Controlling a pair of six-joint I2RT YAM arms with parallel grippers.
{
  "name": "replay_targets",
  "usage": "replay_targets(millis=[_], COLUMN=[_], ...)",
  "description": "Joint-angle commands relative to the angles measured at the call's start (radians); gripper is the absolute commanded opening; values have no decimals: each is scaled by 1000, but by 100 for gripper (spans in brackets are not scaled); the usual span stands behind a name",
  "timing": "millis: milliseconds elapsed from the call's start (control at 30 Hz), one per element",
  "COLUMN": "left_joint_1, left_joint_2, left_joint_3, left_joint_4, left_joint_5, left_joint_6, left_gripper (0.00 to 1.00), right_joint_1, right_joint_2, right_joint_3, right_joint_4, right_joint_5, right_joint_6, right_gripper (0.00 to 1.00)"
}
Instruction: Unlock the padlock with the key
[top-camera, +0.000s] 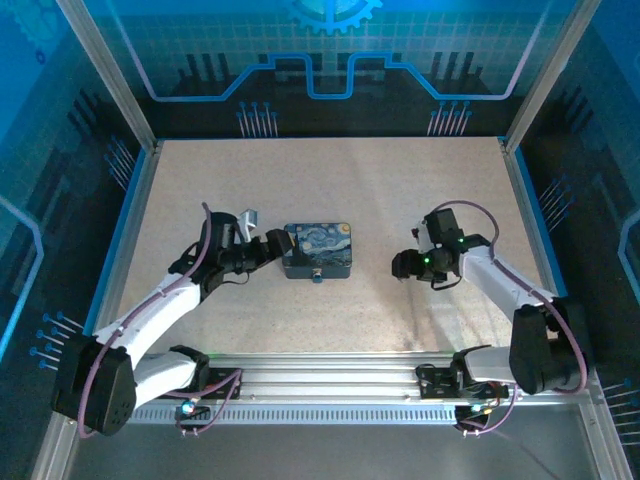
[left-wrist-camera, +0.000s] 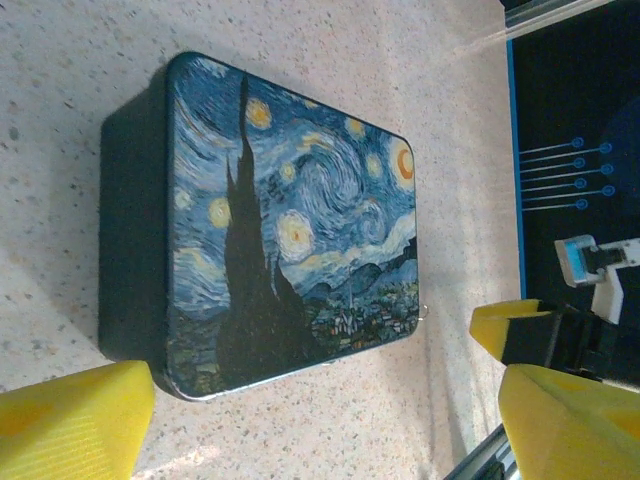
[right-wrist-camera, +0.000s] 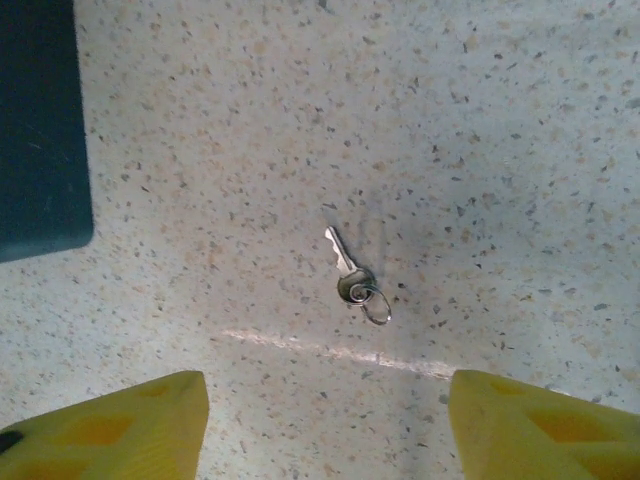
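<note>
The bench (top-camera: 400, 190) is a pale speckled surface, and the biggest thing on it is the painted tin box (top-camera: 317, 250), near the middle. My left hand (top-camera: 264, 248) is just beside the left end of the box. Its yellow fingers (left-wrist-camera: 75, 425) are spread wide and hold nothing. My right hand (top-camera: 408, 264) is well apart from the box on the other side. It is only partly open and empty, and it hovers over the key. The padlock (top-camera: 318, 277) sits at the near side of the box, touching it. From above it is only a small bluish dot. From my left wrist I see just a thin silver loop past the lid edge, perhaps the shackle. I cannot make out the body and the keyhole, so I cannot tell which way the keyhole faces. The key (right-wrist-camera: 345, 268) lies flat on the bench between my right fingers, with a little ring (right-wrist-camera: 376, 306) at its round head. I judge it light, stiff and thin, and likely to slide on this smooth surface. I think the best hold is across the round head, leaving the blade free. The padlock may swing, so my left hand should steady it.
</note>
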Motion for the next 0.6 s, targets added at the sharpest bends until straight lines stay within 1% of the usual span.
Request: replay_targets(millis=[0,133,567], left_joint_1=[-11,-14,-14], left_joint_2=[-17,-20,-26], left_joint_3=[-19,-20,-23], left_joint_4=[29,28,19], left_joint_5=[19,17,10], left_joint_6=[-20,-20,-20], left_gripper=[91,91,91], right_joint_1=[-10,-10,-6], right_joint_2=[48,98,188], right_joint_3=[14,26,38], right_joint_4=[-39,-20,62], right_joint_5=[-2,2,-27], right_joint_6=[-20,-5,39], right_gripper=[61,54,40])
